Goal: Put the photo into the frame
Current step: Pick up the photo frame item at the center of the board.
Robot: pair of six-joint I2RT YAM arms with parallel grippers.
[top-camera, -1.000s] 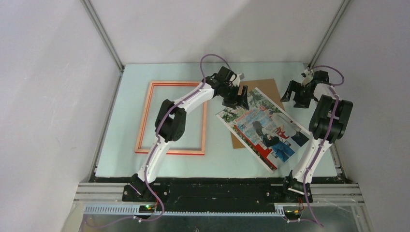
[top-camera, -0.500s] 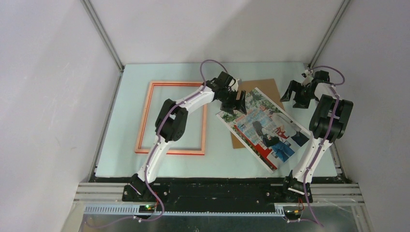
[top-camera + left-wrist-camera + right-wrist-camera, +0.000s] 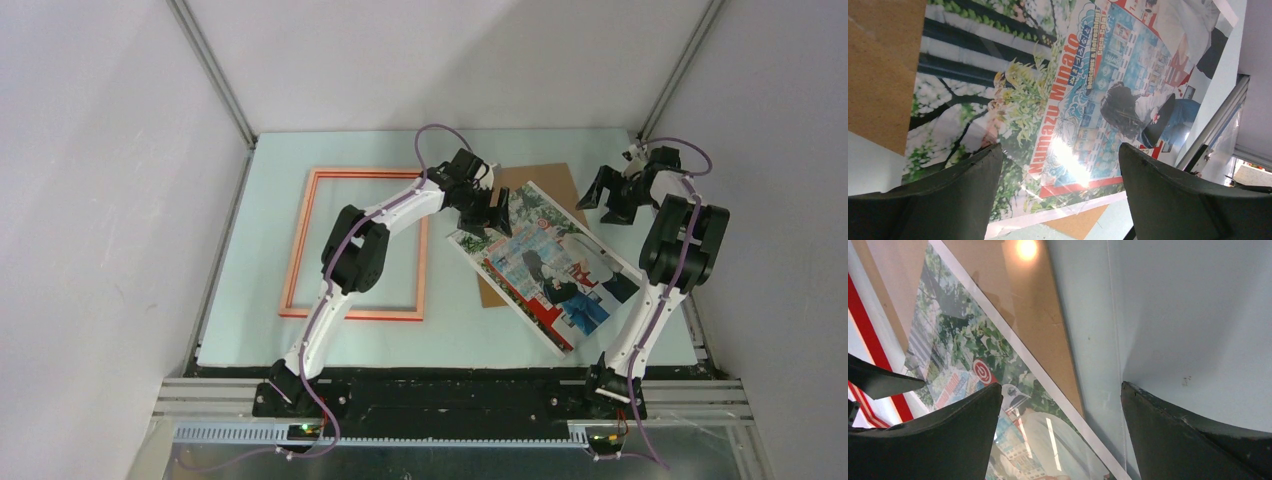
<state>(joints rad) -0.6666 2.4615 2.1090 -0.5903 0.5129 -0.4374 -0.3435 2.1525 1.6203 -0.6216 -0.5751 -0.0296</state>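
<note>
- Over photo (image 3: 545, 265), at far corner nearest frame (image 3: 350, 314): left gripper (image 3: 488, 220) jaws spread wide, holding nothing. Lowered slightly toward the table at that corner over the last second.
- Beyond photo's far right edge: right gripper (image 3: 612, 200) wide open too, empty, barely shifted.
- Photo itself unmoved: face up, skewed, lying across brown backing board (image 3: 540, 175), apart from frame to its left.
- Judged an approach for a corner pick; no grasp yet, insertion not begun.
- Photo: thin glossy sheet, glare spots, white border, flat with little edge to pinch.
- Board: matte brown, stiff, rectangular.
- Frame: slim orange-pink rails, open rectangle, flat on pale table (image 3: 450, 325).
</note>
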